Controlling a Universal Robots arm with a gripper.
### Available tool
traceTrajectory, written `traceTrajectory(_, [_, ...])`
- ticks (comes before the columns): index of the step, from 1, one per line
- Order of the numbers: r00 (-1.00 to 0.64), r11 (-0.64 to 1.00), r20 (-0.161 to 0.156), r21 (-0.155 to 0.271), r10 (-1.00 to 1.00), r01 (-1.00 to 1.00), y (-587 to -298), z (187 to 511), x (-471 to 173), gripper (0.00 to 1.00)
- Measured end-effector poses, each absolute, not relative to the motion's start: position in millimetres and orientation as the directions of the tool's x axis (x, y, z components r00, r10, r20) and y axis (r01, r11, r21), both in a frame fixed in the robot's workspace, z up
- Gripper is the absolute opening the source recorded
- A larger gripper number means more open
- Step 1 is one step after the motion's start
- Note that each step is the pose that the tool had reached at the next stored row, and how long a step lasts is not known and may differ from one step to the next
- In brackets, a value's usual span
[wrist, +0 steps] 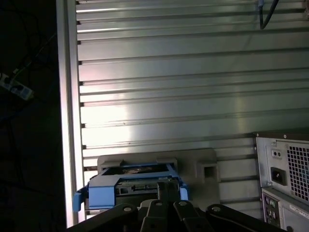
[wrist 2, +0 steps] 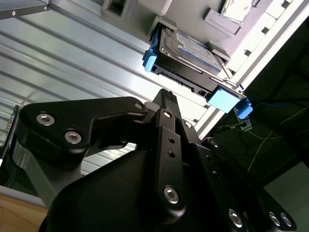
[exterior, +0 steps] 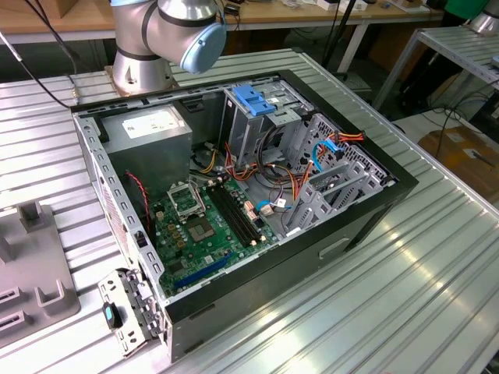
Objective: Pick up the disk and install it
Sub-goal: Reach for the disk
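disk [wrist 2: 190, 53] | showing silver-black body, white label, blue side rails | sitting in grey holder [wrist: 205, 169] on ribbed bench [wrist: 169, 96] | tool [wrist 2: 165, 93] hovering just beside disk, fingers lying together, gripping nothing

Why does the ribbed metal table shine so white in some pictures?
In the first wrist view, light glares off the table in a pale band near the disk; beyond the table's edge all is dark. In the second wrist view similar glare lies beside the disk, and the black claw looks dark. In the exterior view light is even, dimmer inside the computer case.
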State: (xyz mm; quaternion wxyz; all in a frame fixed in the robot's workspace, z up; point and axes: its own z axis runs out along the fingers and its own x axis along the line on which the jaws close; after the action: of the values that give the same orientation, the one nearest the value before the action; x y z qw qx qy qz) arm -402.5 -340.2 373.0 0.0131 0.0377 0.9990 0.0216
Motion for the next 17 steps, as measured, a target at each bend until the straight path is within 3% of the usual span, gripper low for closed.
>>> traceTrajectory(17, [-0.997,0.997,-0.023,0.033,0.076,0.075,-341,371,-421,0.11])
